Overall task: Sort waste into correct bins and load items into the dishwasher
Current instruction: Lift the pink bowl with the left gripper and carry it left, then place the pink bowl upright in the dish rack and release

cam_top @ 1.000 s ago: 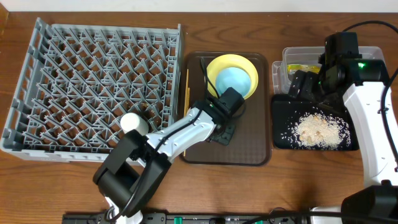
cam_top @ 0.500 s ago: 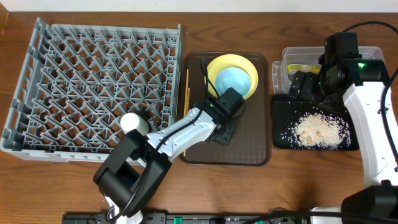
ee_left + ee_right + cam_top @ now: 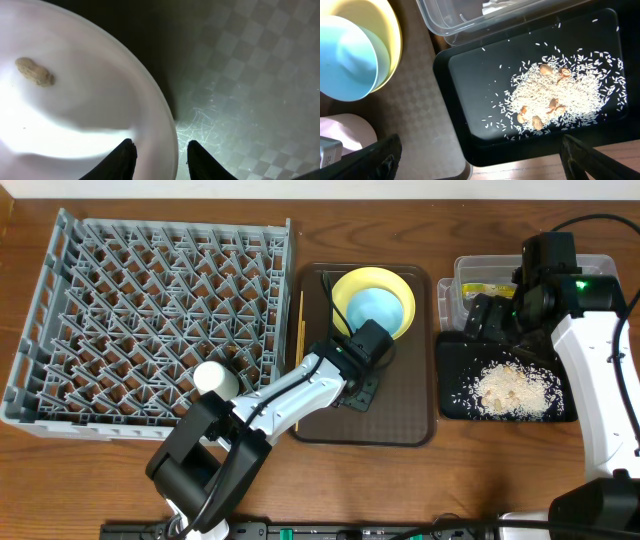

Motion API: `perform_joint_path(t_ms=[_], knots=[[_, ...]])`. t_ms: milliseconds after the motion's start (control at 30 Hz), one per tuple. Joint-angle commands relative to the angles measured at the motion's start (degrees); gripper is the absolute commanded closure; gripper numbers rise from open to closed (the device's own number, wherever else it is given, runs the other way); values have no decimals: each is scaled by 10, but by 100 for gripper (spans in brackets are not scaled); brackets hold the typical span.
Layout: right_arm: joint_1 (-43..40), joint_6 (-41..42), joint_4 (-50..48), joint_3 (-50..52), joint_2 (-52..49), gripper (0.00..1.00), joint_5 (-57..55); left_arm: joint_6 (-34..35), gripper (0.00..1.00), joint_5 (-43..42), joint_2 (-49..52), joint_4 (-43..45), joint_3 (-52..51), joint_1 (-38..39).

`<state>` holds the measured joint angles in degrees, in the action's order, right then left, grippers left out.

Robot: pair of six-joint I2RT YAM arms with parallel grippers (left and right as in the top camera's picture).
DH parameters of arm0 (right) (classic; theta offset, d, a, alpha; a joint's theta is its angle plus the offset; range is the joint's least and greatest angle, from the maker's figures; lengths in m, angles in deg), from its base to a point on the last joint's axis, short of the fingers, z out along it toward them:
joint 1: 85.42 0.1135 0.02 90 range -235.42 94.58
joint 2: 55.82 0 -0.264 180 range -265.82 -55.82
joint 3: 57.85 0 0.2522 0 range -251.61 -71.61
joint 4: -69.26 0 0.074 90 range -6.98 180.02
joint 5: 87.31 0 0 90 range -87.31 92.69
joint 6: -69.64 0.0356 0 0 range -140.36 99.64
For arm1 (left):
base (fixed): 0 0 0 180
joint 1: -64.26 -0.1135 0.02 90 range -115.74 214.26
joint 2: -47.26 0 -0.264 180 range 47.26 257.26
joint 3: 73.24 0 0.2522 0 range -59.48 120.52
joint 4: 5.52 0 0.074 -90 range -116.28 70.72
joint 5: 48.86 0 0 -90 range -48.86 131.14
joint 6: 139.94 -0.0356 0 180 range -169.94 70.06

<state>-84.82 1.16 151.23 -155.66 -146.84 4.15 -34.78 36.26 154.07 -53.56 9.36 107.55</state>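
Left jaws partly apart, straddling white bowl (image 3: 75, 105) rim, gap either side, no pinch. Right jaws spread wide, rice scraps (image 3: 560, 95) in black tray (image 3: 465, 75) just ahead.

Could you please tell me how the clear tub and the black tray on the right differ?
The clear tub is see-through with taller walls; the black tray is opaque and shallow. The black tray holds a heap of rice scraps, while the clear tub shows a yellow-green item inside. The clear tub lies farther from the robot's base, the black tray nearer. Both are rectangular and adjoin.
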Motion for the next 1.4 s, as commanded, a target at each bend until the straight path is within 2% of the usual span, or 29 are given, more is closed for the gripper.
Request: perform_joint_path(t_ms=[0,133,333,400,433,767,900,1033,1100,1133,1267,1367], knots=[[-3,7,2,-3,0,2,-8,-1,64,11,-15,-3,12,2],[-3,7,2,-3,0,2,-8,-1,74,11,-15,-3,12,2],[-3,7,2,-3,0,2,-8,-1,81,11,-17,-3,12,2],[-3,7,2,-3,0,2,-8,-1,91,11,-20,-3,12,2],[-3,7,2,-3,0,2,-8,-1,92,11,-22,-3,12,2],[-3,7,2,-3,0,2,-8,-1,92,10,-70,-4,12,2],[-3,7,2,-3,0,2,-8,-1,93,10,-121,-8,15,-3],[-3,7,2,-3,0,2,-8,-2,93,5,-197,-8,20,-45],[-3,7,2,-3,0,2,-8,-12,92,-28,-228,-8,25,-76],[-3,7,2,-3,0,2,-8,-21,93,-78,-254,-7,31,-115],[-3,7,2,-3,0,2,-8,-29,92,-184,-285,4,39,-213],[-3,7,2,-3,0,2,-8,-29,92,-314,-285,29,39,-302]])
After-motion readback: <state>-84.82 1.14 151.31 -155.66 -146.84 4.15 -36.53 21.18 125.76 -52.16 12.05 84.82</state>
